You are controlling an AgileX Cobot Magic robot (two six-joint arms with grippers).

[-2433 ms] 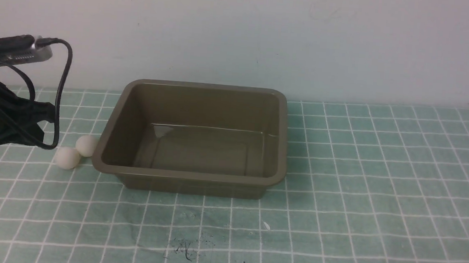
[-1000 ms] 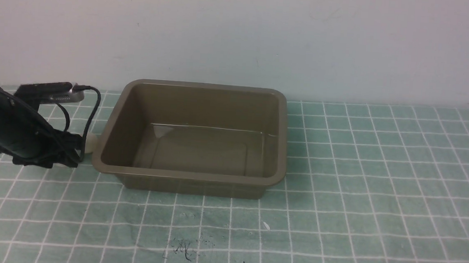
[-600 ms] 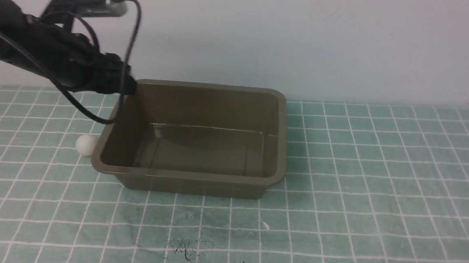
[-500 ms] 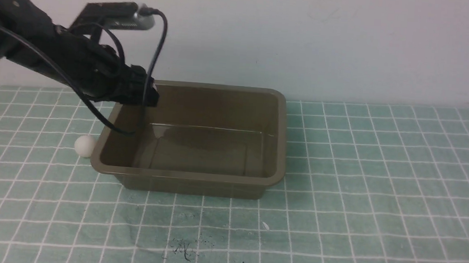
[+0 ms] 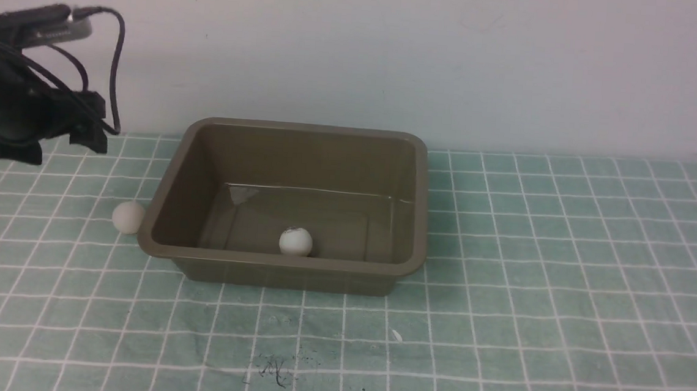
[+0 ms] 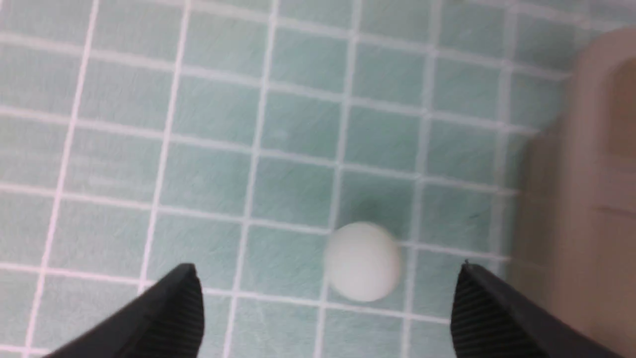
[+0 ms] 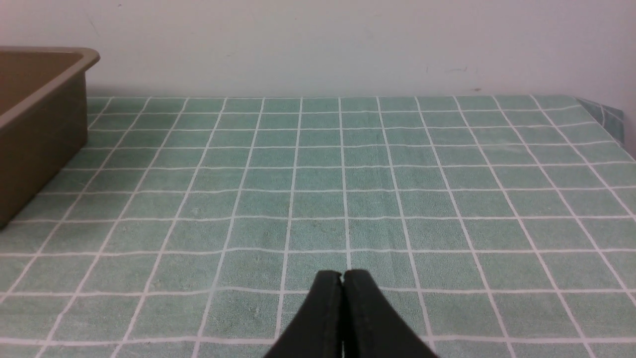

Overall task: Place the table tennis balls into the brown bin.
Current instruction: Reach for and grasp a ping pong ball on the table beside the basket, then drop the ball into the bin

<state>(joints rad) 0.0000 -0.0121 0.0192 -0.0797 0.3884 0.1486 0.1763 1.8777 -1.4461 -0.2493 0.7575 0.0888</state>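
One white ball (image 5: 295,242) now inside glossy olive-brown bin (image 5: 282,272), left pincer (image 6: 328,298) spread wide, holding nothing, right pincer (image 7: 343,276) closed, empty

Text readable: none. One thin dark mark on the white ball (image 5: 296,243) inside the brown bin (image 5: 282,261); ball lies well apart from the jaws of the left gripper (image 5: 51,149), to their right in the front view. Mark too small to tell as letters, number or logo.
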